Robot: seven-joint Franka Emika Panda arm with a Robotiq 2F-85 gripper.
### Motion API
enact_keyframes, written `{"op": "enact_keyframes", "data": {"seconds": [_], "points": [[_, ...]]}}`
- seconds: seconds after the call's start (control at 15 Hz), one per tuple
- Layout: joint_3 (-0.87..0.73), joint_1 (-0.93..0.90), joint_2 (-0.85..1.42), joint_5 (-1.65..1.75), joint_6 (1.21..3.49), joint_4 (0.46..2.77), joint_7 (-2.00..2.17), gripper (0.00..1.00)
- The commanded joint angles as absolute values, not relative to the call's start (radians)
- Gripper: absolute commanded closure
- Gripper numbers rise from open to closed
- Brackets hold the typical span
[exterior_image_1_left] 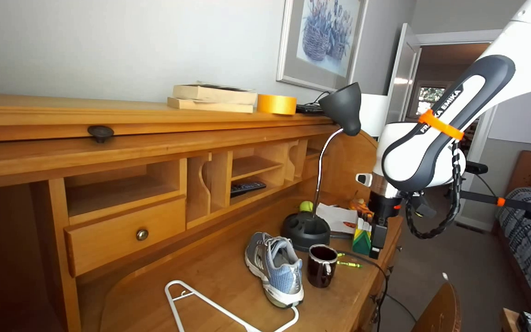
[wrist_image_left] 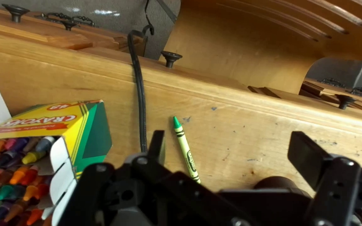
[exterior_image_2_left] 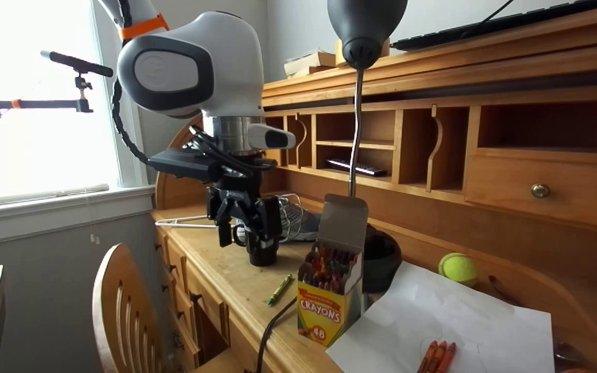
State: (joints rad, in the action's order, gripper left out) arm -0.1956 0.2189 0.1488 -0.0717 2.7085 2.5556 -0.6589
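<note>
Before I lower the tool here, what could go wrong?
1. In the wrist view the green crayon lies nearer one finger of the open tool than the other, so closing may push or roll it.
2. The dark mug looks close to the tool; a finger could knock it.
3. The crayon box stands open beside the black cord; a bump might tip it and spill crayons.

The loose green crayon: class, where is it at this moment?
In the wrist view, the green crayon lies on the desk near the picture's centre, just right of the black cable, with the crayon box farther left.
</note>
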Motion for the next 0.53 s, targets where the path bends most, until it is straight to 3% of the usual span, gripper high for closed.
{"op": "enact_keyframes", "data": {"seconds": [0.0,0.47], "points": [[-0.145,0.278,0.235,-0.122,2.786,2.522,-0.760,0.00],[0.008,0.397,0.352,-0.249,2.980,2.479,-0.876,0.00]]}}
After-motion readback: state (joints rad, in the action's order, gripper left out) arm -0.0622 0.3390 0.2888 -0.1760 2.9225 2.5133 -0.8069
